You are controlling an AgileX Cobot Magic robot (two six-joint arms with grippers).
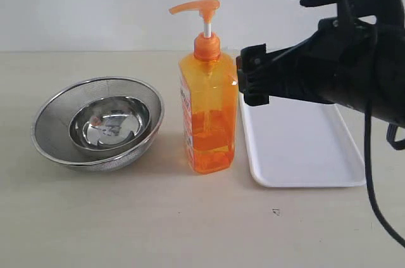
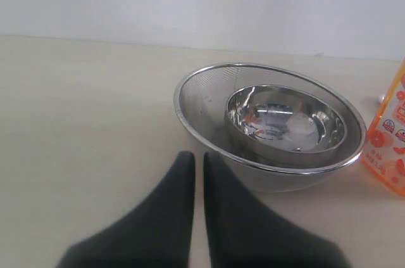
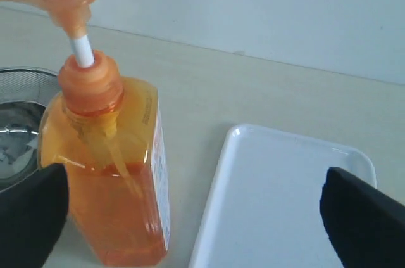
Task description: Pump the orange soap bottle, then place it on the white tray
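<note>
One tall orange plastic pump bottle, one flat white tray beside it, one steel bowl in one mesh strainer. Right gripper gapes empty by the bottle, left gripper clenched.

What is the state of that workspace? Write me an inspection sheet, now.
Surface: pale table, one small dark mark near the tray.
Job's things: orange soap bottle upright on the table, pump stem raised, beside the white tray, not on it; the tray's visible part is bare.
Clutter: mesh strainer with a steel bowl inside it, left of the bottle in the exterior view.
Hands: right hand open wide at the bottle's shoulder, not closed on it; left hand shut, holding nothing, near the strainer.
Cables: black cable hanging from the right arm.
Surroundings: plain pale wall.
</note>
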